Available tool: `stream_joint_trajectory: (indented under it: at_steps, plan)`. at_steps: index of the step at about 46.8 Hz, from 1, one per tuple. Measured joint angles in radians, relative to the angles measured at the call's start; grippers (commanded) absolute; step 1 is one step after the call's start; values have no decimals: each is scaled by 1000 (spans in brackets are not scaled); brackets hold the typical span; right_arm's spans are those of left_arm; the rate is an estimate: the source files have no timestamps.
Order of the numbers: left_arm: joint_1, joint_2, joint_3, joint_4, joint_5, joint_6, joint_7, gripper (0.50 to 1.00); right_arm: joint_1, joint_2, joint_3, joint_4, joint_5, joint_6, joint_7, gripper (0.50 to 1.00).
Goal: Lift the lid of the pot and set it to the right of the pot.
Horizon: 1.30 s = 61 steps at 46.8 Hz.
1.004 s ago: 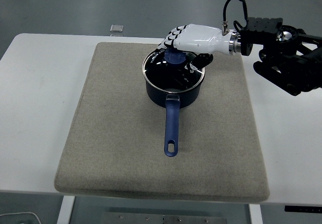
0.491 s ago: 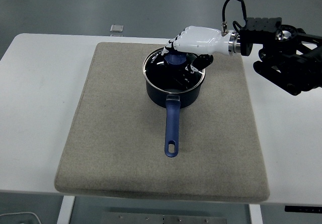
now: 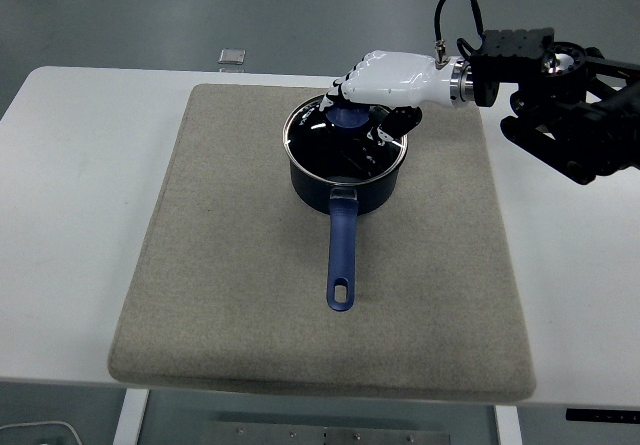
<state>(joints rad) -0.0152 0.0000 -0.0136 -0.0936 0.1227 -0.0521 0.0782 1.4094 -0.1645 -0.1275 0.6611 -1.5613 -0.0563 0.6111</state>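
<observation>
Robot hand: the right one (image 3: 385,77), fingers curled over the knob (image 3: 349,115), closer than a second ago (grip nearly set).
Lid (image 3: 345,137): seated on the pot (image 3: 345,180), mid-mat (image 3: 200,265).
Meaning: lift not begun.

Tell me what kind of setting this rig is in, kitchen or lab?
Likely a lab or test workspace, not a kitchen. The blue pot sits on a beige mat laid over a plain white table, no stove or counter, with a bare grey floor behind. The right hand is at the lid.
</observation>
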Motion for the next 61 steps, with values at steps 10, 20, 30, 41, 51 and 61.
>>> stream_joint_trajectory:
  at_steps: [10,20,30,41,51,61]
  plan:
    - [0,0,0,0,0,0,0,1000,5,0,-4,-1,0,6,0,500]
    - [-1,0,0,0,0,0,0,1000,23,1,-5,-1,0,7,0,500]
    - [0,0,0,0,1,0,0,1000,27,1,-5,-1,1,6,0,500]
    - [0,0,0,-1,0,0,0,1000,39,0,-6,-2,1,6,0,500]
    - [0,0,0,-1,0,0,0,1000,43,0,-6,-2,1,7,0,500]
    - [0,0,0,-1,0,0,0,1000,62,0,-12,-3,3,17,0,500]
